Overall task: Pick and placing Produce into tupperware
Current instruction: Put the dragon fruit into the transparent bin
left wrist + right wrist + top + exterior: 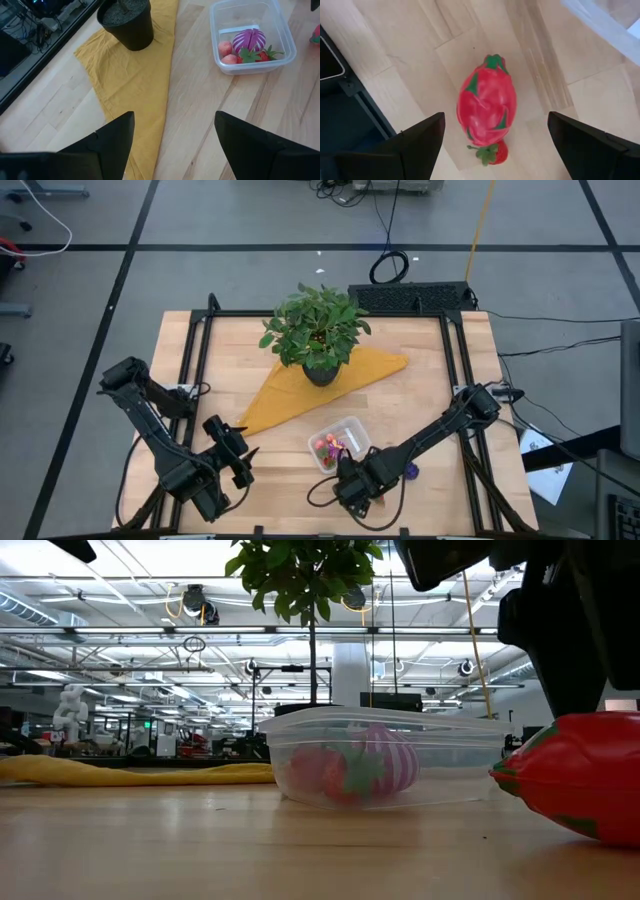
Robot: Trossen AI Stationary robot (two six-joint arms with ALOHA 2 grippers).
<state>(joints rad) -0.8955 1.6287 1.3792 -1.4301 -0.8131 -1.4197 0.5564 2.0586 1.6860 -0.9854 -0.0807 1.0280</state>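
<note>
The clear tupperware [338, 442] stands on the table near the front, right of centre. It holds a purple striped piece [249, 39], pink round pieces [226, 48] and a strawberry [257, 55]. A large red fruit with green scales [487, 105] lies on the wood beside the container, with a small strawberry [492, 152] against its end. My right gripper [496, 120] hangs open above the red fruit, one finger on each side, touching nothing. A purple piece [411, 471] lies right of that arm. My left gripper [243, 452] waits open at the front left.
A black pot with a leafy plant [318, 330] stands on a yellow cloth [300, 395] at the table's middle back. The table's dark frame rail [350, 85] runs close by the red fruit. Bare wood lies between the two grippers.
</note>
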